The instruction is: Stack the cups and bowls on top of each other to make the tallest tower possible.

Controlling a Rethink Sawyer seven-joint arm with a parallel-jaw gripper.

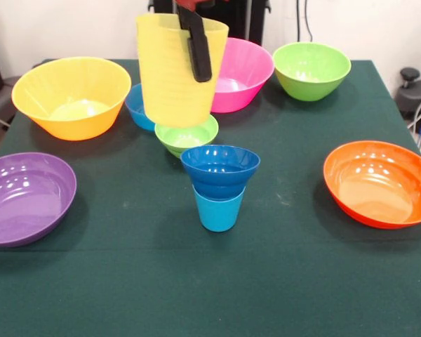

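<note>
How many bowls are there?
8: yellow-orange bowl, purple bowl, light blue bowl partly hidden behind the held yellow cup, lime bowl, pink bowl, green bowl, orange bowl, dark blue bowl on the blue cup.

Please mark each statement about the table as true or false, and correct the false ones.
1. The claw holds the yellow cup in the air. True.
2. The dark blue bowl sits on the light blue cup. True.
3. The orange bowl is stacked inside the purple bowl. False: they lie apart at opposite sides of the table.
4. The small lime green bowl is on top of the tower. False: it rests on the table behind it.
</note>
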